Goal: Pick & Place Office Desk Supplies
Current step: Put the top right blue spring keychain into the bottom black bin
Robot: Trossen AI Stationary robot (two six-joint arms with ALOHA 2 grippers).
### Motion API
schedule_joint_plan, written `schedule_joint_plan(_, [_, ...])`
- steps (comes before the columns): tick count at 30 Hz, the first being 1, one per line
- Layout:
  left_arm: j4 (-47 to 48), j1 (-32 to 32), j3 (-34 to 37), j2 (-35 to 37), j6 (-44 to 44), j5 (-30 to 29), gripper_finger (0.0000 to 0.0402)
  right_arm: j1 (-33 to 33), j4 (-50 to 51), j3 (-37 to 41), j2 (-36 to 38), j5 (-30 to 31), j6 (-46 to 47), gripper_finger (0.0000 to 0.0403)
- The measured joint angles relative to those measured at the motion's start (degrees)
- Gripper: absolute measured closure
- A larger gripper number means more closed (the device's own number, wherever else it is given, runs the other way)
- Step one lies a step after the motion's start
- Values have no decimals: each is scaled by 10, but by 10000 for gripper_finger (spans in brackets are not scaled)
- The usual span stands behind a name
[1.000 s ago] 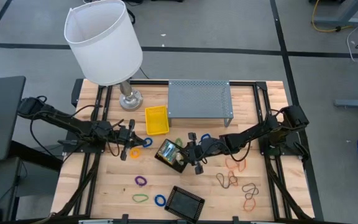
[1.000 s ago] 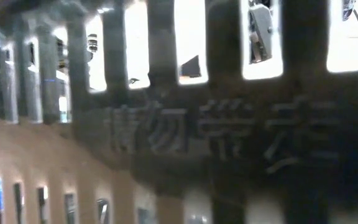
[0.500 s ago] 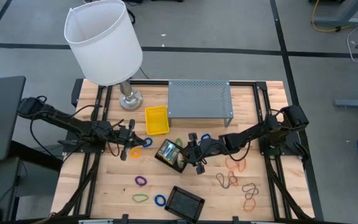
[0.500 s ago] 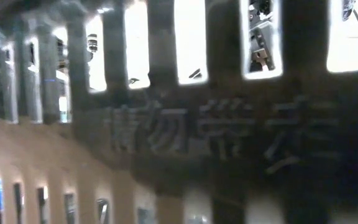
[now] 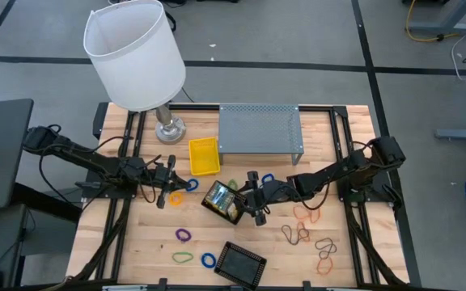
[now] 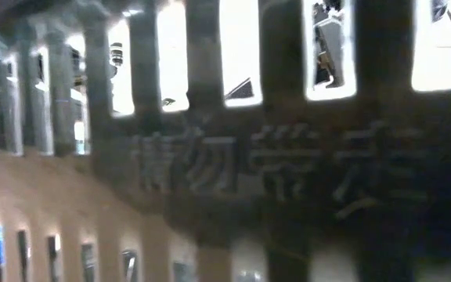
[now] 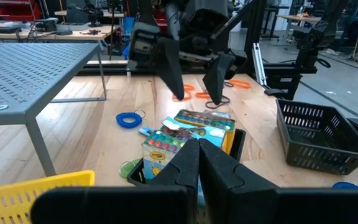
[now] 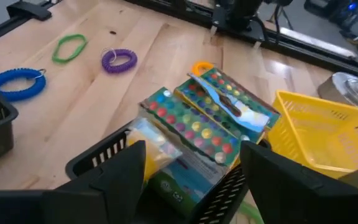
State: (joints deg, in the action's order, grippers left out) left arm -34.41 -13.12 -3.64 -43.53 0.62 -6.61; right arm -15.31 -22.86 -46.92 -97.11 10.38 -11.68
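Observation:
Several watercolour paint sets lie piled in a small black basket (image 5: 223, 202) mid-table; the left wrist view shows them too (image 7: 191, 124). My right gripper (image 5: 256, 198) hangs open just right of and over that basket, its fingers (image 7: 178, 93) clear of the sets. To the left, my left gripper (image 5: 167, 187) waits shut above the table with nothing in it, beside an orange loop (image 5: 176, 198) and a blue one (image 5: 191, 184). Loose rubber bands lie flat on the wood: purple (image 5: 184, 235), green (image 5: 183, 258), blue (image 5: 209, 260), orange and brown (image 5: 306, 214).
A yellow basket (image 5: 204, 155) and a grey perforated shelf (image 5: 260, 129) stand behind the paint basket. A lamp with a big white shade (image 5: 136, 52) rises at the far left. A second black basket (image 5: 240, 263) sits at the near edge and fills the low view.
My right gripper has spread its fingers a little wider while staying above the basket. The paint sets lie where they were.

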Motion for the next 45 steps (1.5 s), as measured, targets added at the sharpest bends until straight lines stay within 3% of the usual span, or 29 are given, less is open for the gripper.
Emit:
schedule_joint_plan(7, [-1,0,0,0,17,0,387,-33,106,0,62,75,24,133])
schedule_joint_plan(12, [-45,0,0,0,24,6,387,-39,183,0,107,78,75,133])
schedule_joint_plan(15, [-79,-1,0,12,-8,47,387,-39,203,0,116,67,92,133])
schedule_joint_plan(18, [-34,-1,0,61,-15,55,387,-39,211,0,116,52,101,133])
schedule_joint_plan(22, [115,-1,1,124,-1,7,387,-39,232,0,117,38,109,133])
schedule_joint_plan(25, [169,-1,0,165,8,-22,387,-39,242,0,117,21,109,133])
schedule_joint_plan(31, [233,0,0,226,0,-27,387,-20,323,0,129,-46,130,133])
schedule_joint_plan(37, [311,0,0,251,-14,-100,387,25,446,0,150,-70,137,133])
schedule_joint_plan(45, [305,0,0,249,-15,-97,387,93,514,0,142,-92,91,133])
